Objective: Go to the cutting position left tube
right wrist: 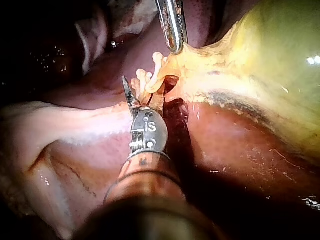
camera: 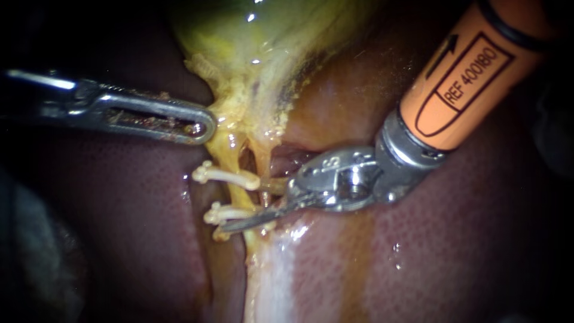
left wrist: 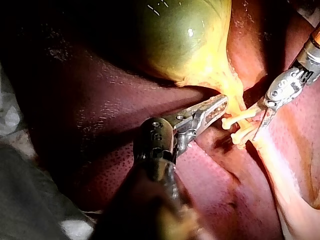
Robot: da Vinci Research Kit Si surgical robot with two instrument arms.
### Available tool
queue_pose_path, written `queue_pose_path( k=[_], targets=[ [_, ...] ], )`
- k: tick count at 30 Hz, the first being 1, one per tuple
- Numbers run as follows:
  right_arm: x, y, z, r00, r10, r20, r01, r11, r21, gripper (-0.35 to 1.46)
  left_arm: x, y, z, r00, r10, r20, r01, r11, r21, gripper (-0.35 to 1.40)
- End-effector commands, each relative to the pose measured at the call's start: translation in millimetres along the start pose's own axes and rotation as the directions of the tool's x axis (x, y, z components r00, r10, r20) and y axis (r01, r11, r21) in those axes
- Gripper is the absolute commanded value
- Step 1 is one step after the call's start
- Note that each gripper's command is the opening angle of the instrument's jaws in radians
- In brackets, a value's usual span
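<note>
The yellow-green gallbladder [camera: 263, 42] narrows into yellow tissue that runs down over the dark red liver [camera: 119, 227]. My left instrument [camera: 200, 127] is shut on that tissue at the gallbladder's neck, as the left wrist view [left wrist: 220, 106] also shows. The left tube [camera: 237, 194] carries three white clips, an upper clip [camera: 224, 175] and two lower clips [camera: 230, 212]. My right instrument [camera: 242, 206], with scissor blades, has its blades open at the tube; the lower blade lies along the lower clips, the upper one is mostly hidden. A second tube [camera: 261, 158] lies just right.
The right instrument's orange shaft [camera: 472, 72] comes down from the upper right over the liver. Pale tissue [camera: 269, 281] runs below the clips. In the right wrist view the left instrument [right wrist: 172, 30] stands just ahead of the blade [right wrist: 128, 94].
</note>
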Motion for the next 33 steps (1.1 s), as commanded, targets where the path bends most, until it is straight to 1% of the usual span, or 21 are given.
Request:
queue_pose_path(
  k=[1,6,8,11,13,16,20,23,26,29,33],
  targets=[
    [0.2,-0.1,0.3,1.000,0.005,-0.015,-0.005,1.000,0.012,1.36,0.0,0.0,0.0,1.0000,0.000,0.000,0.000,1.000,0.000,-0.35],
    [0.9,-0.2,1.1,0.999,0.020,-0.032,-0.018,0.997,0.074,1.33,0.0,0.0,0.2,1.0000,0.000,-0.001,0.000,1.000,0.001,-0.35],
    [1.3,-0.3,1.5,0.998,0.027,-0.048,-0.023,0.996,0.084,1.31,0.1,0.0,0.2,1.0000,-0.001,-0.001,0.001,1.000,0.001,-0.35],
    [1.8,-0.2,2.2,0.997,0.039,-0.069,-0.033,0.996,0.083,1.31,0.1,0.0,0.3,1.0000,-0.001,-0.001,0.001,1.000,0.002,-0.35],
    [2.1,0.0,2.6,0.994,0.055,-0.094,-0.049,0.997,0.060,1.31,0.1,0.0,0.3,1.0000,-0.001,-0.001,0.001,1.000,0.002,-0.35],
    [2.5,0.3,3.1,0.989,0.082,-0.120,-0.076,0.995,0.057,1.30,0.1,0.0,0.4,1.0000,-0.001,-0.001,0.001,1.000,0.002,-0.35],
    [3.0,0.6,3.9,0.985,0.109,-0.135,-0.103,0.993,0.050,1.30,0.2,-0.1,0.4,1.0000,-0.001,-0.001,0.001,1.000,0.001,-0.35],
    [3.2,0.7,4.2,0.978,0.140,-0.152,-0.132,0.989,0.062,1.30,0.2,-0.1,0.5,1.0000,-0.001,-0.001,0.001,1.000,0.002,-0.35],
    [3.3,0.6,4.4,0.975,0.153,-0.163,-0.143,0.987,0.070,1.30,0.2,-0.1,0.5,1.0000,-0.001,-0.001,0.001,1.000,0.002,-0.35],
    [3.6,0.1,4.3,0.972,0.166,-0.167,-0.155,0.985,0.076,1.30,0.2,-0.1,0.5,1.0000,-0.001,-0.001,0.001,1.000,0.002,-0.35],
    [4.2,-0.5,4.1,0.967,0.170,-0.188,-0.155,0.983,0.095,1.31,0.2,-0.1,0.5,1.0000,-0.001,-0.001,0.001,1.000,0.002,-0.35]
  ],
)
